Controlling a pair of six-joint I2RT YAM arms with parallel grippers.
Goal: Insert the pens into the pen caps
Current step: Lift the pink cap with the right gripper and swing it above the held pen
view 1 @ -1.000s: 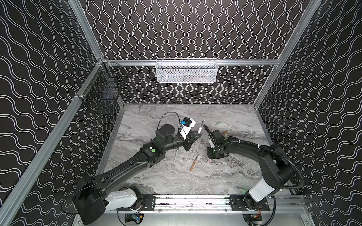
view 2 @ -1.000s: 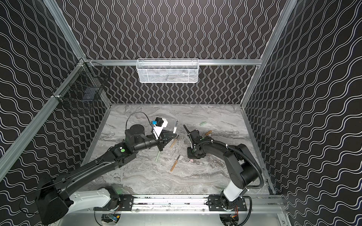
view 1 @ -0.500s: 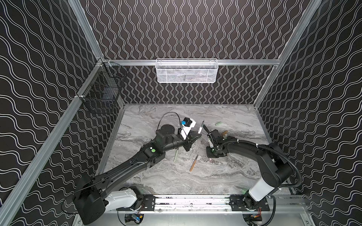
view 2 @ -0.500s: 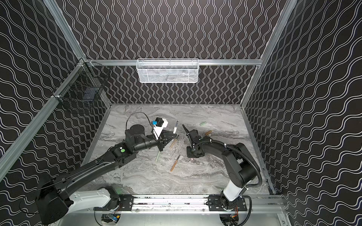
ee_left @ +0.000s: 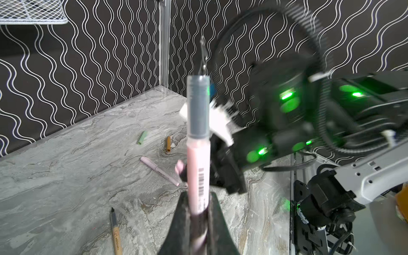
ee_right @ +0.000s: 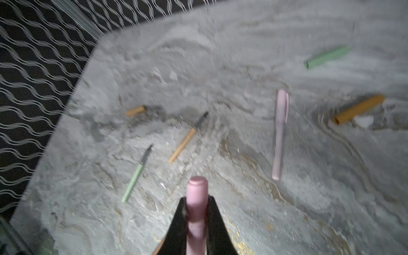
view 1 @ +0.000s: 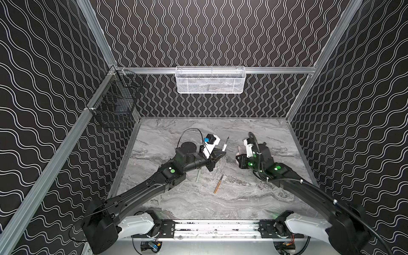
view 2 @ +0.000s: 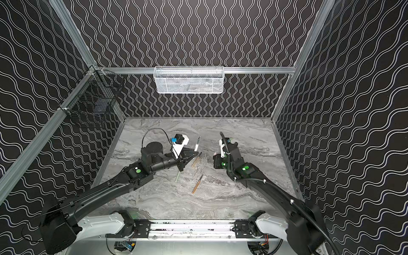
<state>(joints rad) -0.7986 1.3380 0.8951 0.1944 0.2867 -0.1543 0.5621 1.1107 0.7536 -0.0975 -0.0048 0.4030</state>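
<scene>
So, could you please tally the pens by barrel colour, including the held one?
Pale pink plastic pens: 2, one uncapped in the left gripper, one capped on the grey marble table.
Tan-orange plastic pens: 2.
Pale green plastic pen: 1.
Total: 5.

Gripped in left gripper (ee_left: 198, 197), mid-scene: pale pink pen (ee_left: 197, 167), nib up, uncapped. Just right of it, in right gripper (ee_right: 196, 201): pink cap (ee_right: 196, 192). Flat on counter (view 1: 242, 198): green pen (view 1: 198, 175), tan pen (view 1: 218, 184) nearer; capped pink pen (ee_right: 280, 132), green cap (ee_right: 326, 57), tan cap (ee_right: 358, 109) right of centre.
</scene>
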